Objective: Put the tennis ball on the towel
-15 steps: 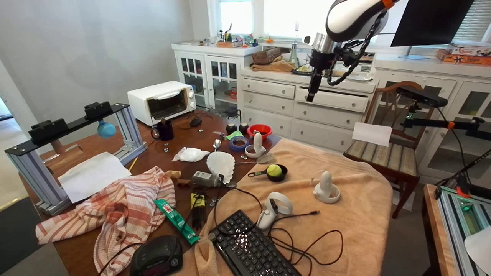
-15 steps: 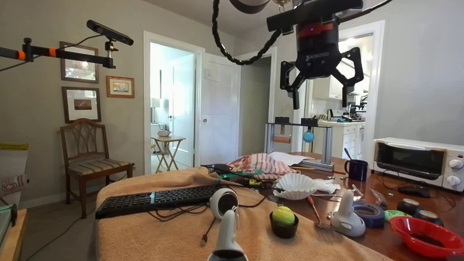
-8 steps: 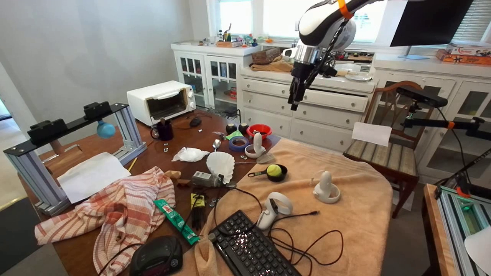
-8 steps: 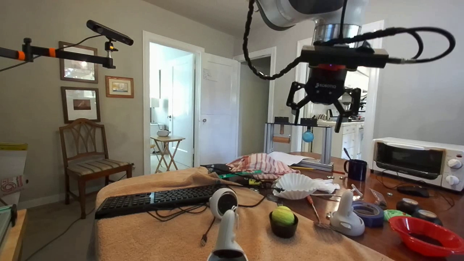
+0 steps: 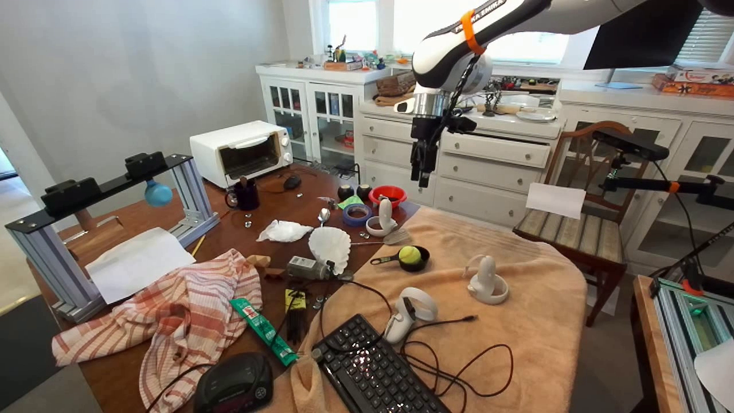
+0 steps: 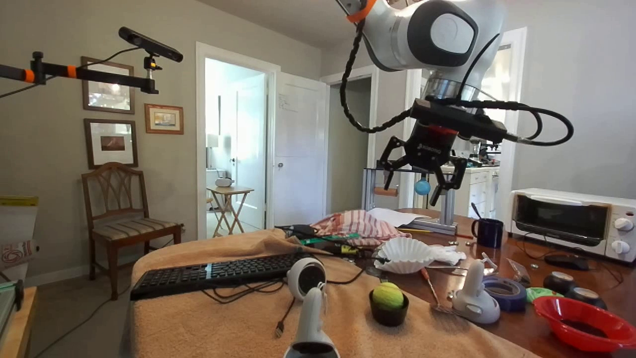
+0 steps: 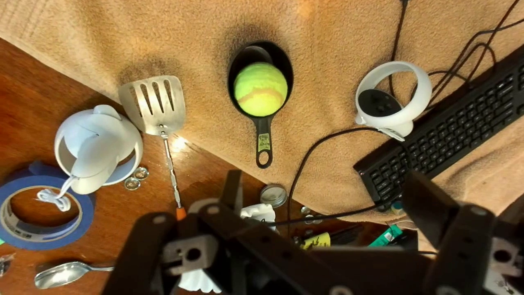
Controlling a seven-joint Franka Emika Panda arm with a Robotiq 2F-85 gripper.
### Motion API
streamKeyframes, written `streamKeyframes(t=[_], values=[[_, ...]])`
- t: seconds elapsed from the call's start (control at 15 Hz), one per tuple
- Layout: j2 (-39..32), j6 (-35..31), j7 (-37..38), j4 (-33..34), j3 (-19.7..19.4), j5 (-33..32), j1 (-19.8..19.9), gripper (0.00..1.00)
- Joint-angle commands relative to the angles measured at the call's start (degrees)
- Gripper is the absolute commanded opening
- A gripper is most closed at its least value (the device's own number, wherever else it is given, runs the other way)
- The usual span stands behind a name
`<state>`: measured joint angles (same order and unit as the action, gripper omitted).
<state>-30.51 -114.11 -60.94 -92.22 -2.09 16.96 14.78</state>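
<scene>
The yellow-green tennis ball (image 5: 409, 254) sits in a small black measuring cup (image 5: 423, 261). The cup stands on the tan towel (image 5: 533, 338) near its edge. Ball (image 6: 388, 295), cup (image 6: 390, 317) and towel (image 6: 223, 325) also show in an exterior view. In the wrist view the ball (image 7: 261, 91) lies inside the cup, whose handle (image 7: 262, 129) points toward the gripper. My gripper (image 6: 411, 192) is open and empty, well above the table and apart from the ball. Its fingers also show in the wrist view (image 7: 233, 190), spread wide with nothing between them.
White controllers (image 5: 486, 284) (image 7: 393, 98) and a black keyboard (image 7: 446, 127) with cables lie on the towel. A slotted spatula (image 7: 155, 106), blue tape (image 5: 357, 214), a red bowl (image 5: 389, 196) and a paper filter (image 5: 330, 248) are nearby. A striped cloth (image 5: 206, 304) lies farther off.
The arm has swung over the table and my gripper has come down, turning somewhat. The gripper stays open. The ball, cup and towel have not moved.
</scene>
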Motion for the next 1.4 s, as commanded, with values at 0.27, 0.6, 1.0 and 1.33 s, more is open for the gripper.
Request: streamKeyframes(t=[0.27, 0.6, 1.0, 1.33], values=[[-10.6, 8.4, 1.5, 11.1, 1.6, 0.9, 3.1, 1.00], [-23.0, 21.0, 2.4, 23.6, 4.0, 0.8, 4.9, 1.00], [-32.7, 19.3, 19.8, 34.3, 3.1, -0.8, 0.6, 1.00], [-36.2, 17.6, 36.2, 38.6, 2.7, -4.4, -2.6, 1.00]])
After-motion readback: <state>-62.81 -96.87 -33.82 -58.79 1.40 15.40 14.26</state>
